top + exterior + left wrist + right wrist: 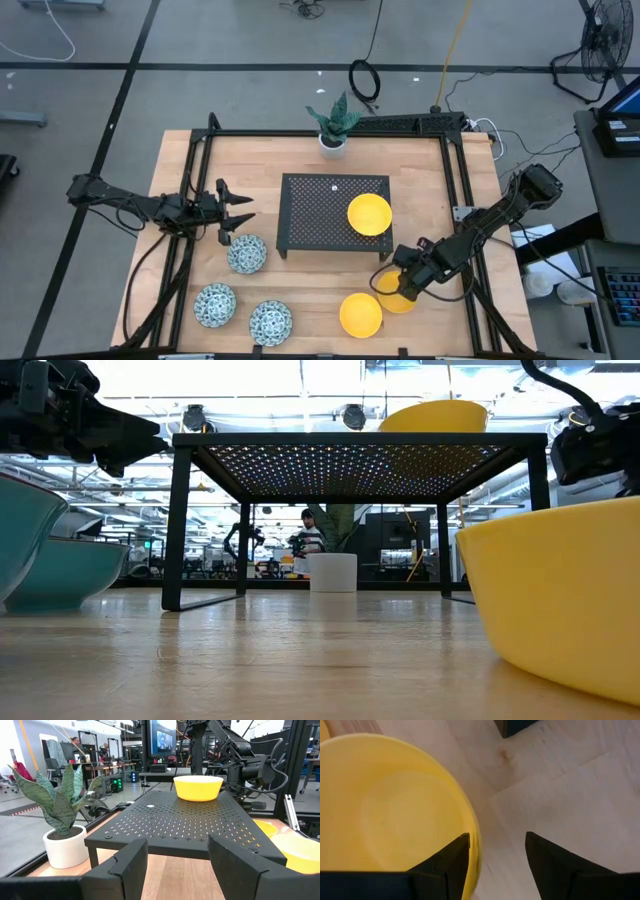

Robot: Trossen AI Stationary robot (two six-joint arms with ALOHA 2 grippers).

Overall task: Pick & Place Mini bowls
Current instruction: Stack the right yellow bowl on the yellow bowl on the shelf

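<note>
One plain yellow round bowl point(369, 214) sits on the black perforated metal stand point(310, 205). Near the stand's right front corner, the right gripper point(396, 284) straddles another yellow bowl's rim point(472, 827), fingers partly open, probably for a pinch; bare wood lies outside. Left of the stand, the left gripper point(240, 211) waits open, empty

Yellow and blue-green bowls on pale wood

Three mini bowls are plain bright yellow: one point(369, 214) on the black perforated stand point(310, 205), two on the table's near right point(360, 313) point(399, 298). Three at near left are white with a dense blue-green pattern point(246, 253) point(214, 304) point(270, 321). The table point(300, 270) is light tan wood with a black frame. At the far edge a white pot point(332, 144) holds a plant with mottled green leaves. Both arms are dark.
</note>
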